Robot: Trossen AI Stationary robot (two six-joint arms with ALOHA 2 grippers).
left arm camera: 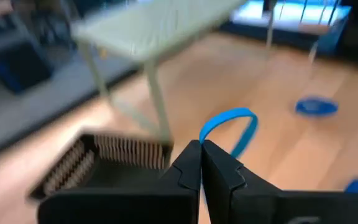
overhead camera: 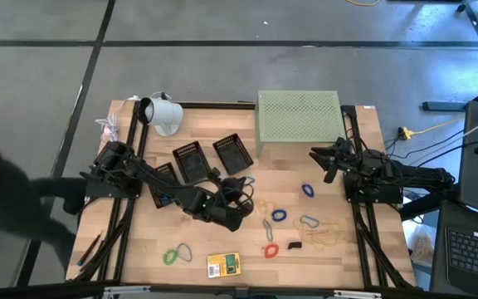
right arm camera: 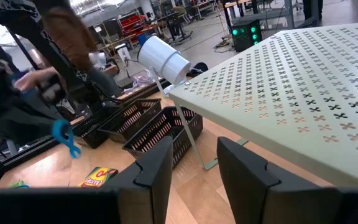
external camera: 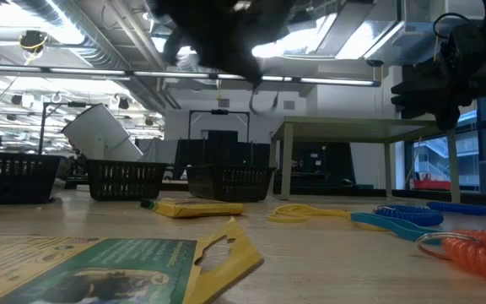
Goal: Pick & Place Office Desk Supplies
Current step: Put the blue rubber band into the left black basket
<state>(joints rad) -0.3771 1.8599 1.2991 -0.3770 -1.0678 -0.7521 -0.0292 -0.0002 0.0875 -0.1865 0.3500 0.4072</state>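
The big wooden table (overhead camera: 139,249) holds everything. At its far side stands the pale green stand (overhead camera: 298,121). Next to it sit three black baskets (overhead camera: 231,153) in a row, with a white cup (overhead camera: 163,114) behind them.

The left gripper (left arm camera: 201,148) hangs above the middle of the table, near the baskets. Its fingers (left arm camera: 190,163) are squeezed tight on a blue rubber band (left arm camera: 230,127), which dangles from the tips as a loop.

The right gripper (right arm camera: 191,163) waits at the right side, close to the green stand. Its fingers are partly apart and hold nothing.

More bands, clips and a yellow packet (overhead camera: 223,265) lie loose on the table near the front.

The band is thin and held only by a small bit. I think it could slip out or get stuck on a basket edge if the arm swings fast.
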